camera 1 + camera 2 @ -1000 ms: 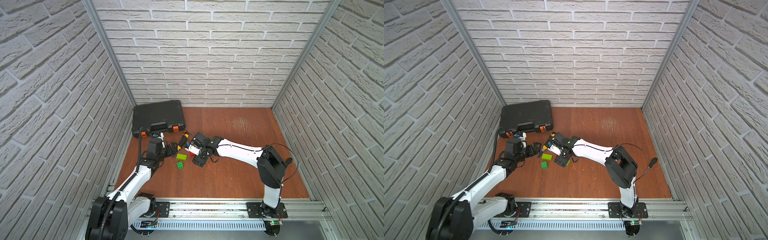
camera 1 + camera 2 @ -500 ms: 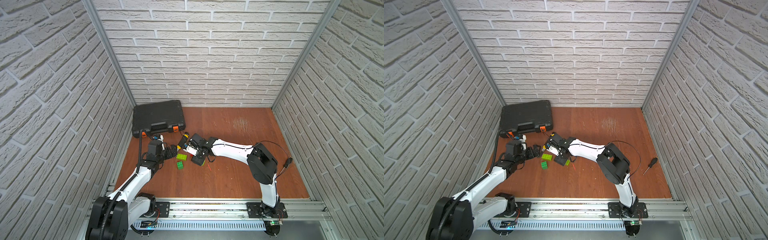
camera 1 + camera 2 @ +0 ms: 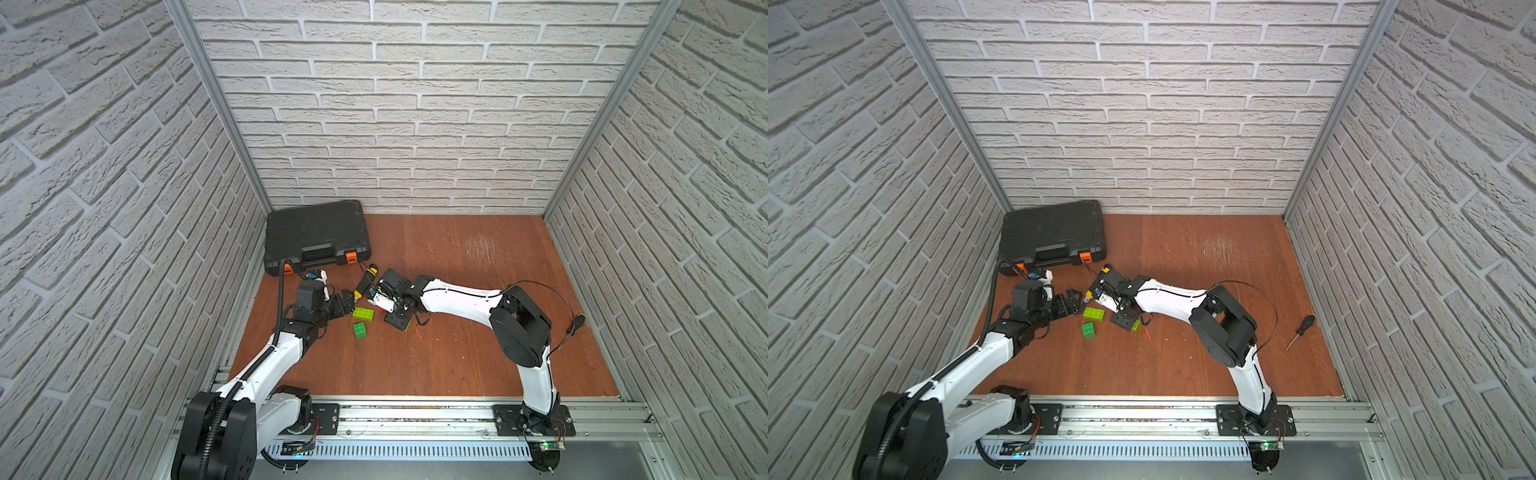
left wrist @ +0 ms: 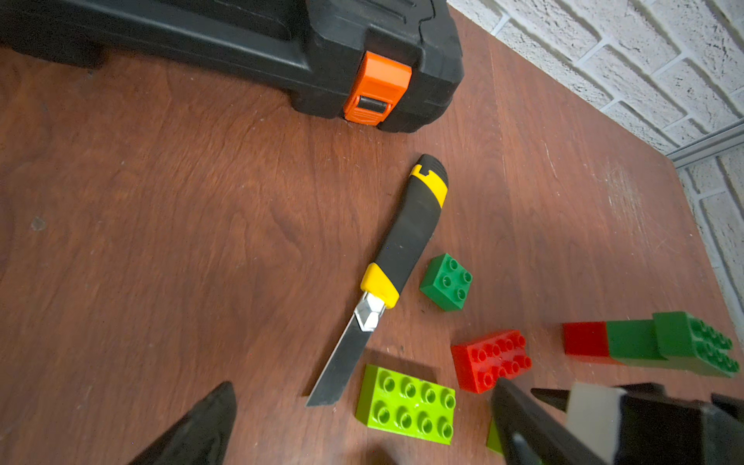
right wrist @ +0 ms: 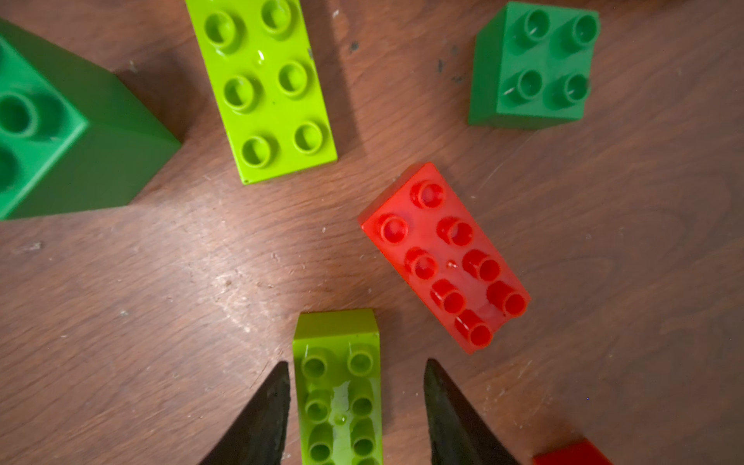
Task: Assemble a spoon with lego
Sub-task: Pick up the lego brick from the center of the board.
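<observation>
Loose lego lies on the wooden floor. My right gripper point(image 5: 356, 402) is open and straddles a lime brick point(image 5: 338, 394): one finger point(image 5: 261, 414) is against it, and the other stands off with a gap. Close by are a red oblong brick point(image 5: 443, 257), a second lime brick point(image 5: 265, 84) and a dark green square point(image 5: 531, 68). My left gripper point(image 4: 362, 426) is wide open and empty, just short of the lime brick point(image 4: 406, 404). A joined row of red and dark green bricks point(image 4: 652, 346) lies beyond. The spoon is out of view.
A yellow-black utility knife point(image 4: 406, 241) lies with its blade out beside the bricks. A black toolbox point(image 3: 316, 237) fills the back left corner. A screwdriver point(image 3: 1300, 332) lies by the right wall. Another dark green brick point(image 3: 360, 331) sits nearer the front rail.
The right gripper's jaws have narrowed around the lime brick, and the right arm's elbow has swung left. The left arm has not moved.
</observation>
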